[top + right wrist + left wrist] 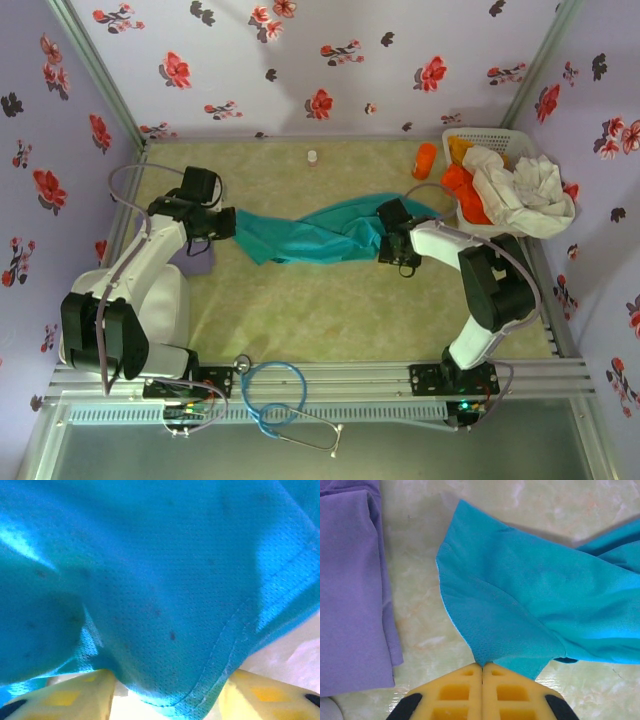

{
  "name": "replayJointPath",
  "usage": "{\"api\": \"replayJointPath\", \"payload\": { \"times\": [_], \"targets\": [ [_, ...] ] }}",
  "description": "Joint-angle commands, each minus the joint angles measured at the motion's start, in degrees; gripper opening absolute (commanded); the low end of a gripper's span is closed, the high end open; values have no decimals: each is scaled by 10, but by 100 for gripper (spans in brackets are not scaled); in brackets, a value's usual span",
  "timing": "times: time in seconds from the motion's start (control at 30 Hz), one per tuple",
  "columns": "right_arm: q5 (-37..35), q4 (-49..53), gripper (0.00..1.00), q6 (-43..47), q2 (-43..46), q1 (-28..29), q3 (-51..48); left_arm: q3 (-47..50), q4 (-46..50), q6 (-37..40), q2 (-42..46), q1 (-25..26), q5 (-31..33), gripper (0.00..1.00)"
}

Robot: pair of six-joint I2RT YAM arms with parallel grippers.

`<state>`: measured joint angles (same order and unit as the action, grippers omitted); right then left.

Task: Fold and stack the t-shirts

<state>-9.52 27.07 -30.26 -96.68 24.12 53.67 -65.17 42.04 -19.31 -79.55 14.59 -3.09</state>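
A teal-green t-shirt [320, 235] lies stretched in a twisted band across the middle of the table. My left gripper [482, 667] is shut on its left corner, seen from above at the left gripper [228, 224]. My right gripper [397, 250] sits at the shirt's right end. In the right wrist view its yellow fingers [75, 695] stand wide apart with a fold and hem of the teal shirt [165, 605] hanging between them. A dusty purple t-shirt [350, 590] lies flat by the left arm, partly hidden under it [196, 260]. Orange [462, 190] and off-white [520, 190] shirts are heaped in the basket.
The white lattice basket [480, 135] stands at the back right corner, an orange cup [425, 160] to its left. A small white object [312, 156] sits at the back edge. A stethoscope [285, 395] lies on the front rail. Floral walls enclose three sides.
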Motion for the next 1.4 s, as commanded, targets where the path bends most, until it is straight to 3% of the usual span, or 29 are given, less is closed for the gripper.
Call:
{"api": "replayJointPath", "payload": {
  "times": [0.0,0.2,0.43,0.6,0.87,1.03,1.13,1.23,1.3,1.37],
  "targets": [
    [-33,20,38,3,4,-10,17,7,-1,-3,10,-4,-5,0],
    [-47,50,1,32,32,-25,69,5,0,-1,10,-4,-3,0],
    [-45,112,0,90,8,-37,213,2,4,2,11,-7,-2,0],
    [-55,177,0,118,-91,-52,364,2,8,3,15,-8,-2,0],
    [4,159,0,113,-222,-76,493,10,15,1,32,-9,-3,0],
    [45,162,15,100,-282,-84,540,19,16,-1,39,-8,-3,0],
    [61,158,36,100,-292,-86,545,24,16,-2,41,-9,-3,0],
    [79,162,73,110,-282,-85,539,25,16,-2,43,-8,-3,0],
    [81,152,85,112,-254,-85,515,27,16,-2,44,-8,-3,0],
    [82,134,90,111,-214,-85,476,28,15,-2,44,-8,-3,0]
  ]
}}
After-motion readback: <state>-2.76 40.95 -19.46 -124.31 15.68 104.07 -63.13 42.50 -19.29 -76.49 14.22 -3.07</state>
